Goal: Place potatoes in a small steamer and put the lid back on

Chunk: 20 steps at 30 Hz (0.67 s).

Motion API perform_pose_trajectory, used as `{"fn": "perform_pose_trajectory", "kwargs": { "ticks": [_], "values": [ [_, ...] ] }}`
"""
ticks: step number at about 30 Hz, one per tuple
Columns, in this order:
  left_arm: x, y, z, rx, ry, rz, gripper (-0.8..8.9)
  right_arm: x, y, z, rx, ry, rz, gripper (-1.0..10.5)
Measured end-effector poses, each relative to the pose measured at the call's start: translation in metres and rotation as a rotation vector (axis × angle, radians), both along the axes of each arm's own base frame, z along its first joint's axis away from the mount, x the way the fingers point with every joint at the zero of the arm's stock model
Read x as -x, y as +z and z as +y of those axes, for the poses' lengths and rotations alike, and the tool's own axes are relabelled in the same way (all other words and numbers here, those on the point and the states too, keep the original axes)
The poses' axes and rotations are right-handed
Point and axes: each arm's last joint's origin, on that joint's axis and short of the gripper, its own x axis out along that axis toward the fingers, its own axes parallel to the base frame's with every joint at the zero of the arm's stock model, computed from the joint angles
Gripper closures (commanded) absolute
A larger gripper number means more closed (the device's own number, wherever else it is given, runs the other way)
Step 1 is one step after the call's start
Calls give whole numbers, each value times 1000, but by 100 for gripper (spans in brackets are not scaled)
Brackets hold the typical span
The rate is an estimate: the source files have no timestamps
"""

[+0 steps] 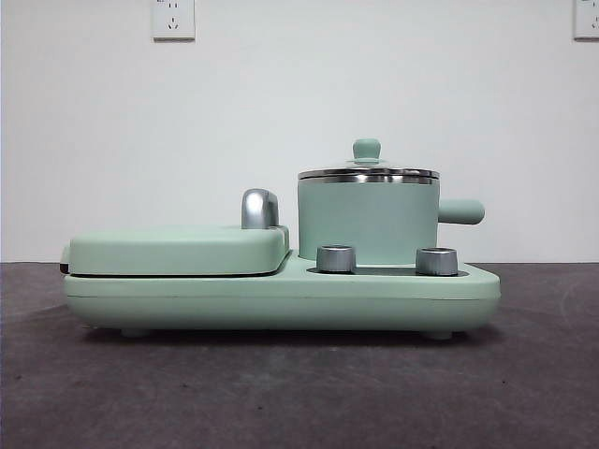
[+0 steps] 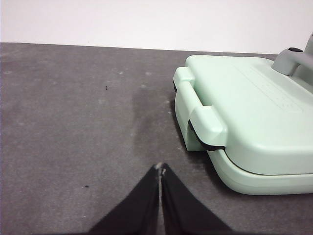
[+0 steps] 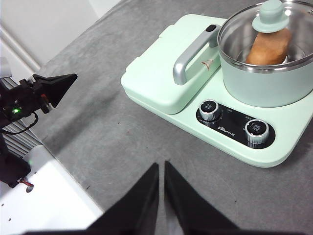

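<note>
Potato (image 3: 268, 47) is sitting inside the small steamer (image 1: 368, 222) w/ the lid (image 1: 368, 172) resting on its rim, so task is looking done. Left gripper (image 2: 160, 169) and right gripper (image 3: 161, 166) are both waiting clenched & empty, away from the pot. Glass lid is likely fragile & slick, best taken by its knob; only right wrist view is showing the potato thru the glass, front view is hiding it behind the pot wall.

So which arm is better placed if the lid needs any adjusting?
Right, probably. The right gripper faces the steamer with the lid on and the potato inside; the left gripper sits by the griddle cover.
</note>
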Motion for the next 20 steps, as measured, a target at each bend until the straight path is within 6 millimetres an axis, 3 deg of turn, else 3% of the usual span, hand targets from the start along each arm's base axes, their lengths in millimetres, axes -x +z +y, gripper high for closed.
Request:
{"fn": "perform_pose_trajectory", "kwargs": {
  "ticks": [6,9,20],
  "values": [
    [0,0,0,0,0,0,809,9,-1,-14,-57,-86,-77,931],
    [0,0,0,0,0,0,809,4,-13,-20,-86,-169,-142,931],
    [0,0,0,0,0,0,809,-21,-113,-42,-61,-514,-551,931]
  ]
}}
